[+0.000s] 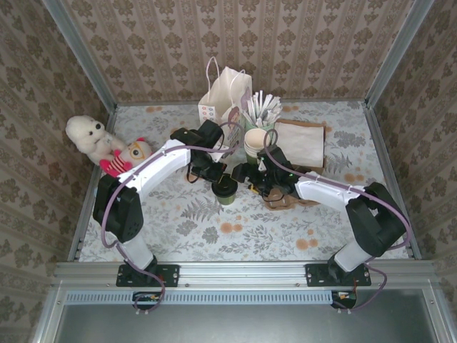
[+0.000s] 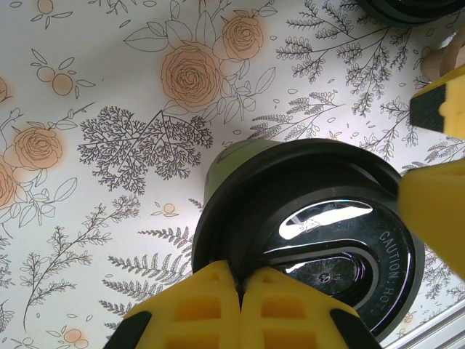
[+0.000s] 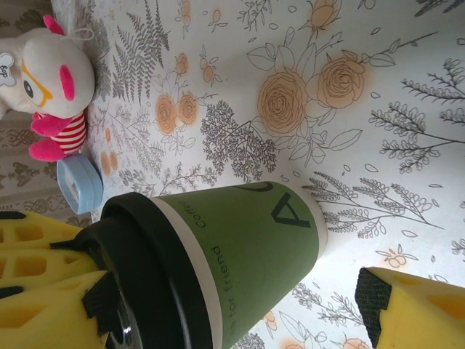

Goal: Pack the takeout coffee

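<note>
Your left gripper closed tight, tips on the near lid edge of the takeout coffee, your right gripper spread wide astride it, gap at one finger, open table beyond.

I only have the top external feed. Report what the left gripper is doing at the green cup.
Observer: Left gripper is shut, its tips pressed together right at the rim of the black lid. Whether they pinch the rim, I cannot tell.
Operator: Now give me the right one.
Observer: Right gripper is open, jaws wide. The takeout coffee shows between them, with a gap on one side.
Operator: Confirm the lid is seated.
Observer: It looks seated: in the right wrist view it sits down evenly over the cup's rim.
</note>
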Tool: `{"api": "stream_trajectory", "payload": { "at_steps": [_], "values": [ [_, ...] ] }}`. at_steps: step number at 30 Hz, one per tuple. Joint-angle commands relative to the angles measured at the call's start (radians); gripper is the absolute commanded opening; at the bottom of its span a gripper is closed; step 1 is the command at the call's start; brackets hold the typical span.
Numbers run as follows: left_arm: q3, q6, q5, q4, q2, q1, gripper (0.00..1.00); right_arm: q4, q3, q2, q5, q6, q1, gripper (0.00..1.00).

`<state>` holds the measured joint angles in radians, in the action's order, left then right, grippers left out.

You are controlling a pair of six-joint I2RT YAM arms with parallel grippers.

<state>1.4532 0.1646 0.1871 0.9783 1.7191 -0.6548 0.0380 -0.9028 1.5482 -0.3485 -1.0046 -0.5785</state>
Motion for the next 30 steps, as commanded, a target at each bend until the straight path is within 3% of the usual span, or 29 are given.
{"api": "stream_trajectory", "payload": {
  "at_steps": [1, 7, 16, 25, 30],
  "values": [
    [-0.009, 0.016, 0.003, 0.002, 0.029, -0.009, 0.0, 0.059, -0.039, 0.0, -0.039, 0.053, 0.006, 0.86],
    [-0.017, 0.024, 0.004, -0.004, 0.023, -0.009, 0.0, 0.054, 0.03, -0.002, 0.076, -0.043, -0.006, 0.82],
    [-0.037, 0.035, 0.01, -0.021, 0.009, -0.011, 0.0, -0.014, 0.009, 0.061, -0.033, -0.041, -0.026, 0.8],
    [-0.133, 0.08, 0.044, -0.032, -0.013, -0.01, 0.0, 0.065, 0.037, 0.134, 0.029, -0.07, -0.027, 0.81],
    [-0.087, 0.202, -0.081, 0.028, -0.05, -0.006, 0.0, -0.002, 0.032, 0.042, 0.042, 0.031, -0.029, 0.85]
  ]
}}
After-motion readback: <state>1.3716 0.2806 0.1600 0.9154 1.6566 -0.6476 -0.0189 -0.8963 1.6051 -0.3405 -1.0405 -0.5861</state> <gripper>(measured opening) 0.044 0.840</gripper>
